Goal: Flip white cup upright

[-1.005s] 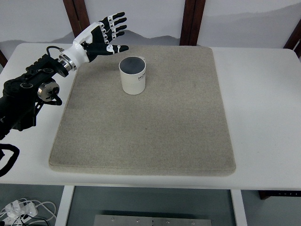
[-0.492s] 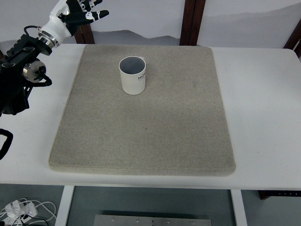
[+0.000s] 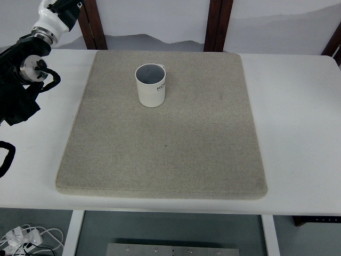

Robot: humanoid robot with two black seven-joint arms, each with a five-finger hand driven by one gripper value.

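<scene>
1. The white cup [image 3: 151,85] is seen standing upright, mouth up, in the upper centre of the frame, on the far part of the beige mat [image 3: 165,154].
2. The mat is laid flat on the white table [image 3: 298,133].
3. The left arm [image 3: 24,69] is located at the upper left edge of the frame, well apart from the cup.
4. The left hand is cut off by the top edge; its state cannot be told.
5. Dark lettering is printed on the cup's side; it is too small to be read.

The cup [image 3: 151,85] is white with a grey inside and dark print. The mat [image 3: 162,125] is speckled beige on a white table [image 3: 298,133]. The left arm [image 3: 24,69], far left, is black with a white wrist.
</scene>
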